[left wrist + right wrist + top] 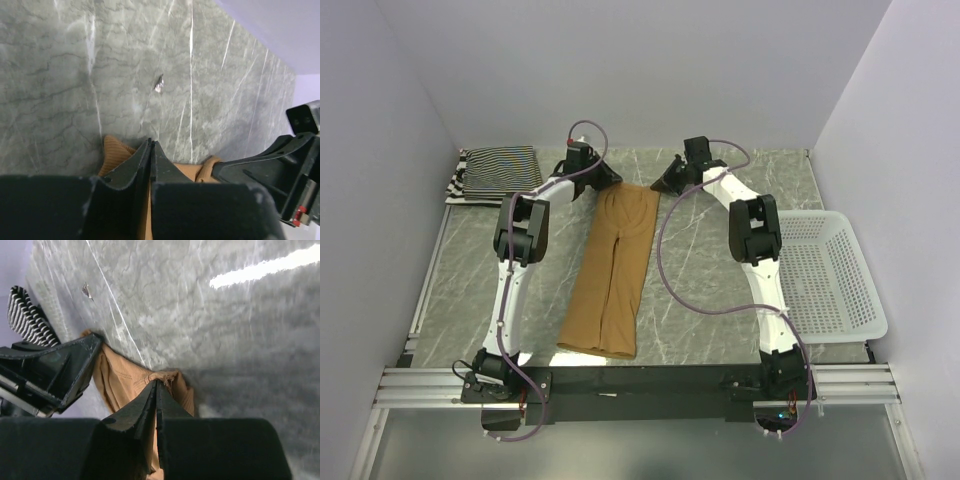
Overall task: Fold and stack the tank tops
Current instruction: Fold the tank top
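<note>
1. Tan pair of trousers [615, 270]: plain tan-brown, finely ribbed fabric. It lies flat as one long strip down the middle of the tabletop [720, 290], wider at its near end. The far end sits between the two sets of jaws.
2. Left jaws: closed, pinching the far-left corner of the tan trousers [117, 150].
3. Right jaws: closed, pinching the far-right corner, where the fabric [125, 380] bunches at the tips.
4. Striped pile [500, 172]: black-and-white, folded, in the far-left corner of the tabletop, well apart from the tan trousers.
5. Limits of view: both wrist views show only the gripped edge, and the rest of the tan trousers is cut off behind the jaws. How many tops make up the striped pile cannot be told. In the right wrist view only a sliver of it [25, 315] shows.
6. Count: one tan pair of trousers, one striped pile, one white lattice basket [830, 275] at the right edge, two arms.
</note>
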Controlling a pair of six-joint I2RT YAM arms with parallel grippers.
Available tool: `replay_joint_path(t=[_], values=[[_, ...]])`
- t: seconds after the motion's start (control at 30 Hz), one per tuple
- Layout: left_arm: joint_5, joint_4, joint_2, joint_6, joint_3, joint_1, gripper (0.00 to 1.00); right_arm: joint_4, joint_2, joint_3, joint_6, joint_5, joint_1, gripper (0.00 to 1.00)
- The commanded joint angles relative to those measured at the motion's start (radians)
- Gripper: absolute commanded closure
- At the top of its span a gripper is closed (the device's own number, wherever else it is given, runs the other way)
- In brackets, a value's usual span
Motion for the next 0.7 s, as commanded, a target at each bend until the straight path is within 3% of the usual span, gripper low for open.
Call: replay_joint_path(t=[0.0,0.33,0.5,0.53,0.6,0.63,0.67], values=[[-0.011,0.013,0.048,-0.042,0.063,0.009,0.91,-0.017,0.051,0.077,0.023,-0.030,-0.026,0.91],[0.054,0.185,0.140,-0.119,0.200,0.026,0.82,0.099,0.091,0.157,0.026,-0.096,-0.066,0.87],[0.100,0.349,0.120,-0.129,0.251,0.035,0.68,0.165,0.039,0.182,-0.037,-0.083,-0.072,0.64],[0.104,0.366,0.082,-0.128,0.249,0.040,0.66,0.162,0.019,0.179,-0.054,-0.066,-0.072,0.56],[0.107,0.410,0.013,-0.108,0.190,0.044,0.62,0.148,-0.068,0.147,-0.105,-0.009,-0.074,0.50],[0.101,0.421,-0.092,-0.100,0.144,0.052,0.61,0.141,-0.105,0.124,-0.123,0.015,-0.072,0.45],[0.084,0.431,-0.160,-0.091,0.004,0.057,0.60,0.130,-0.192,0.054,-0.153,0.067,-0.074,0.44]])
